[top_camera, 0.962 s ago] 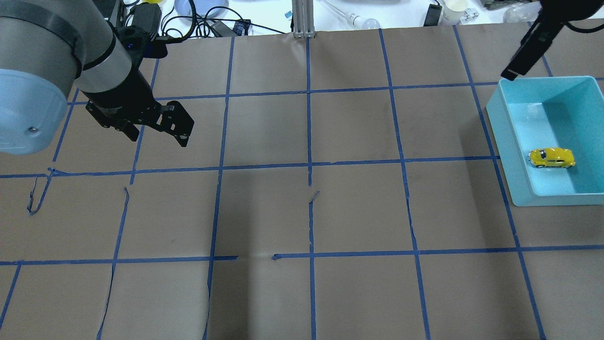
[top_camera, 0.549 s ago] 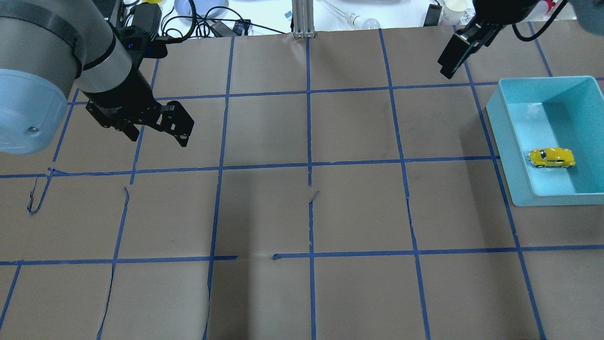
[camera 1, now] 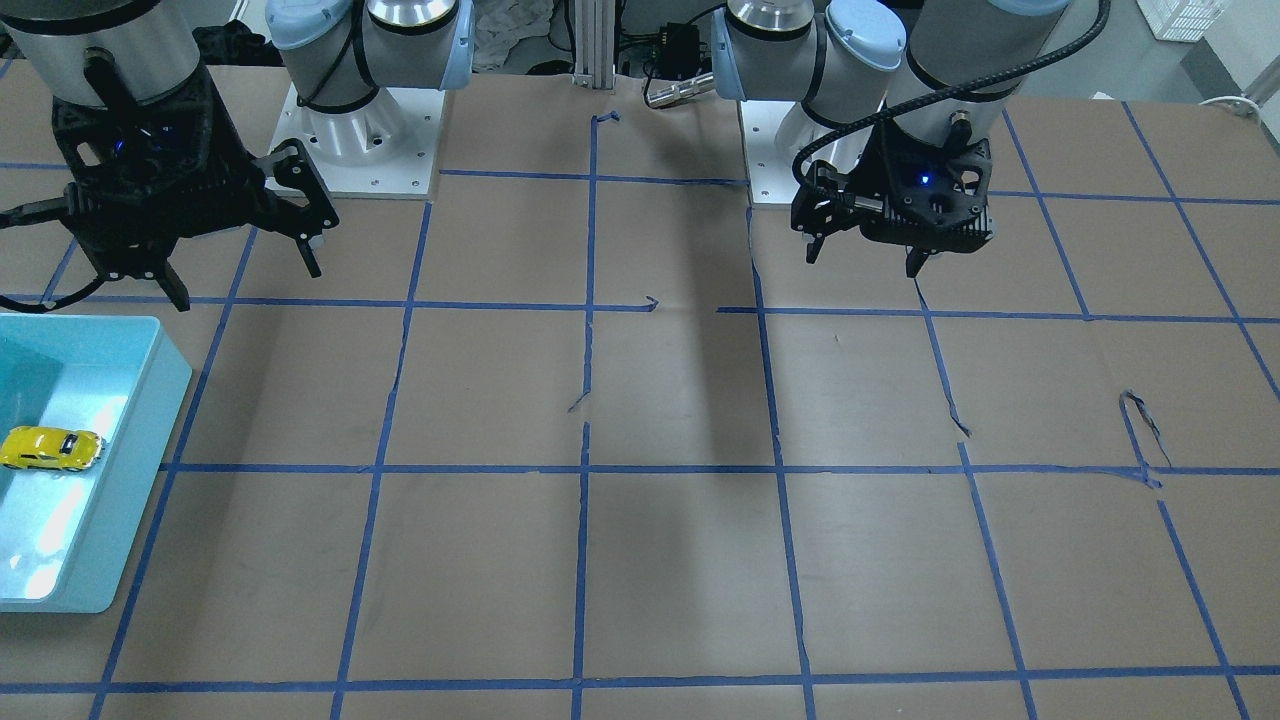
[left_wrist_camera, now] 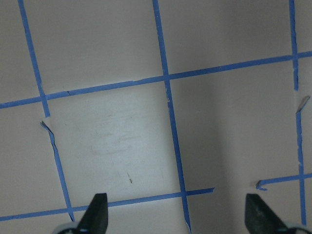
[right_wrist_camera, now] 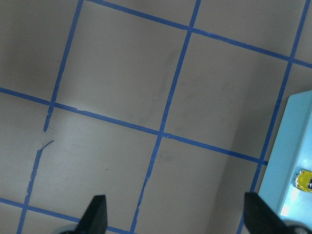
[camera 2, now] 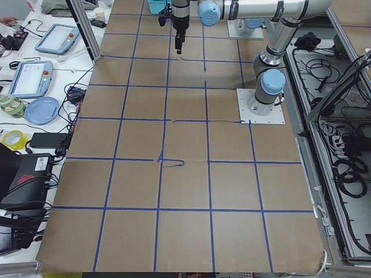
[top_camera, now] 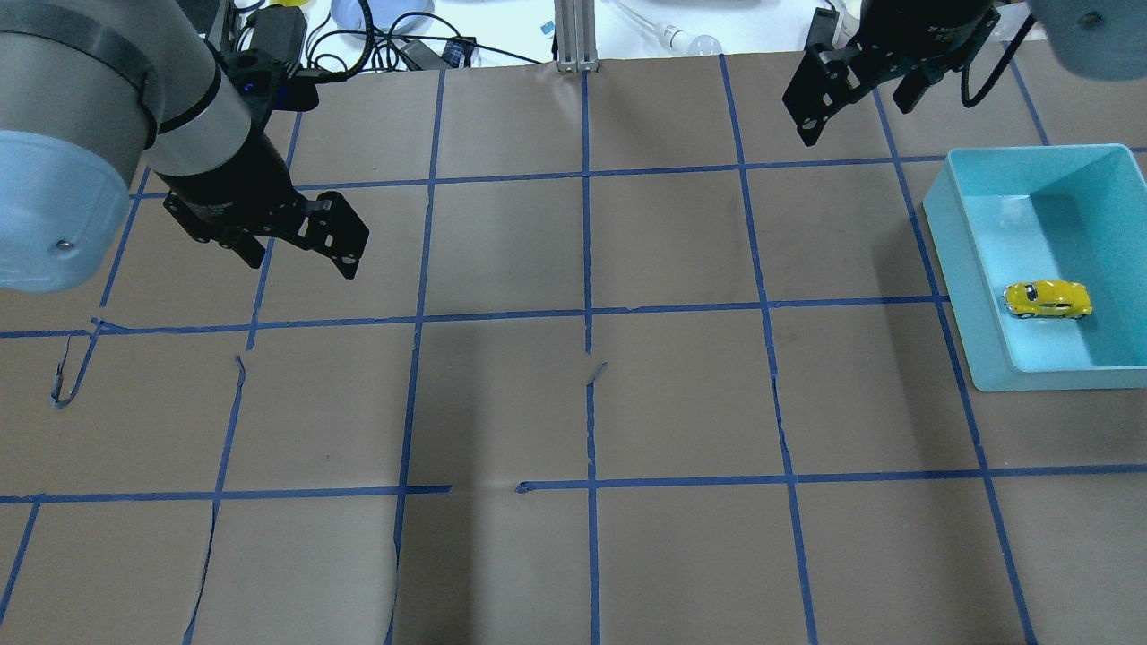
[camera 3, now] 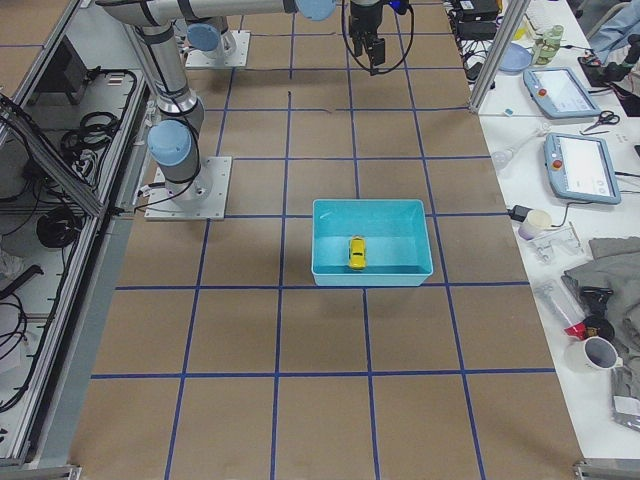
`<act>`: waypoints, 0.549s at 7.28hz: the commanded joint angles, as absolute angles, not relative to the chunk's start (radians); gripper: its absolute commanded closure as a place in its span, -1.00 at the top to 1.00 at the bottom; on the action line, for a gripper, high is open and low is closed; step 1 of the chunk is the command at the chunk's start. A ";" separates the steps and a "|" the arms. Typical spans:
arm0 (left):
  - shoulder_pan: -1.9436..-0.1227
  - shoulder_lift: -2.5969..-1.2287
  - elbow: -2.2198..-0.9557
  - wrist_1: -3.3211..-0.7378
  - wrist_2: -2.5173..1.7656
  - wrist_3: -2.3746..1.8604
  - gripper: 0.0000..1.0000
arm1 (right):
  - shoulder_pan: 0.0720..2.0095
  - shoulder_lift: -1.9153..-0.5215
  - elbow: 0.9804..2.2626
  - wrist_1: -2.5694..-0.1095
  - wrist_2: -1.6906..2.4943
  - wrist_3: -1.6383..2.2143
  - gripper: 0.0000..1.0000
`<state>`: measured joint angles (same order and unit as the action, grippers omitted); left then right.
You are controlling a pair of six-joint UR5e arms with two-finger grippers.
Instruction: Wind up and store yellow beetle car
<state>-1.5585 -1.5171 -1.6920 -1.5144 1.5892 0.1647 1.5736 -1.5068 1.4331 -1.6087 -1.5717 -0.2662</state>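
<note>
The yellow beetle car (top_camera: pixel 1047 299) lies on its wheels inside a teal bin (top_camera: pixel 963 269) at the table's right side. It also shows in the front view (camera 1: pixel 50 447), the right side view (camera 3: pixel 356 252) and at the edge of the right wrist view (right_wrist_camera: pixel 304 180). My right gripper (top_camera: pixel 856 121) is open and empty. It hangs over the table, to the left of the bin (camera 1: pixel 165 390) and apart from it. My left gripper (top_camera: pixel 300 264) is open and empty over the left of the table, far from the car.
Brown paper with a blue tape grid (top_camera: pixel 587 313) covers the table. An aluminium post (top_camera: pixel 573 36) stands at the far edge, with cables, a bulb and cups behind it. The two arm bases (camera 1: pixel 360 140) sit at the robot's side of the table.
My right gripper has swung left, and both its fingers now show. The left arm and the car have not moved.
</note>
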 commanded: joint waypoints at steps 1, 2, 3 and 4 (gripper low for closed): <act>-1.559 -1.516 -1.700 -1.514 1.589 0.164 1.00 | 1.594 -1.505 1.431 -1.606 -1.572 -0.160 1.00; -1.559 -1.513 -1.704 -1.513 1.589 0.166 1.00 | 1.595 -1.506 1.433 -1.603 -1.575 -0.126 1.00; -1.559 -1.513 -1.704 -1.513 1.589 0.166 1.00 | 1.595 -1.508 1.434 -1.601 -1.575 -0.115 1.00; -1.559 -1.513 -1.704 -1.513 1.589 0.166 1.00 | 1.595 -1.506 1.434 -1.601 -1.575 -0.101 1.00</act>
<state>-1.5585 -1.5131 -1.7033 -1.5128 1.5892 0.1655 1.5946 -1.5067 1.4335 -1.6024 -1.5750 -0.1230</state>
